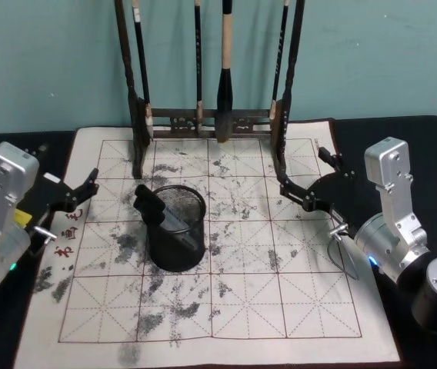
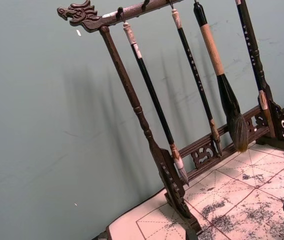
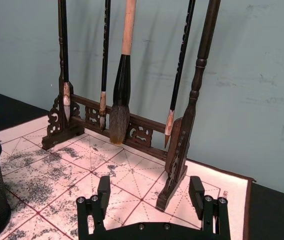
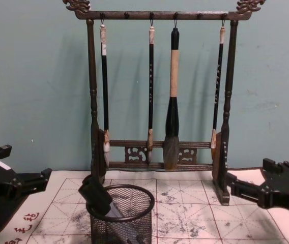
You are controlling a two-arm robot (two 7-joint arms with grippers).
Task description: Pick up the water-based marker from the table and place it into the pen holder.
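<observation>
Looks done: marker (image 1: 159,211) sits in the mesh pen holder (image 1: 188,254), both the left gripper (image 1: 76,194) and right gripper (image 1: 309,184) are spread open and empty, so just park.

The room is evenly and fairly brightly lit, and the teal wall (image 4: 32,76) shows no hot spots. Behind the brush rack (image 4: 157,91) soft, doubled shadows of its posts and hanging brushes (image 4: 172,96) spread across the wall, so light seems to come from the front and from more than one lamp. They are broadest in the left wrist view, smeared to the left of the rack. On the gridded paper mat (image 1: 241,254) shadows stay faint; only a weak one lies under the mesh pen holder (image 1: 176,227). The silver arm housings (image 1: 388,165) beside the mat catch mild glare. Everything is reasonably sharp.
</observation>
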